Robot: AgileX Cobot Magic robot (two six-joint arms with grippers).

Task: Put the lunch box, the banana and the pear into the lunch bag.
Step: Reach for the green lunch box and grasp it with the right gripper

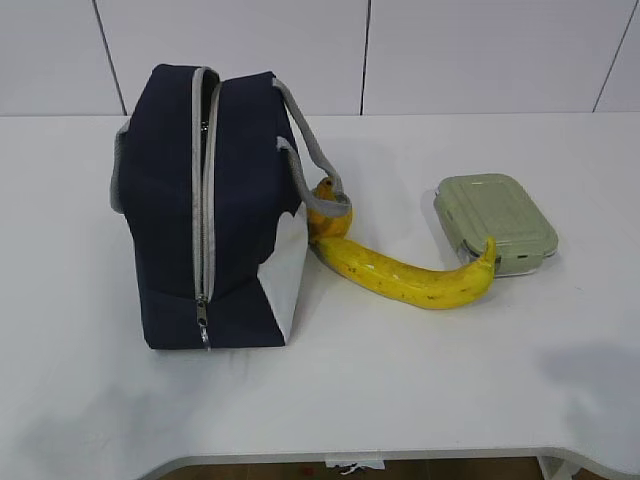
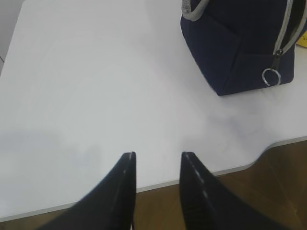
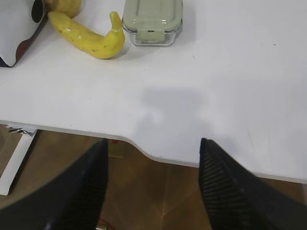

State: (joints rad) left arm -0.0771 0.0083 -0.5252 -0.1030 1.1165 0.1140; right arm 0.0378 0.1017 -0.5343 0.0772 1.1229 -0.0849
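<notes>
The navy lunch bag (image 1: 205,205) stands on the left of the white table, its grey zipper open down the top and near end; it also shows in the left wrist view (image 2: 240,43). The pear (image 1: 330,212) sits against the bag's right side, partly hidden by a grey handle. The banana (image 1: 410,272) lies in front of it, its tip touching the sage-green lunch box (image 1: 495,220). The right wrist view shows the banana (image 3: 88,36), the lunch box (image 3: 152,19) and the pear (image 3: 64,5). My left gripper (image 2: 158,155) and right gripper (image 3: 152,143) are open, empty, hovering over the table's front edge.
The table's front edge (image 1: 400,455) curves inward at both front corners. Brown floor shows below it in both wrist views. A white wall stands behind the table. Neither gripper shows in the exterior view.
</notes>
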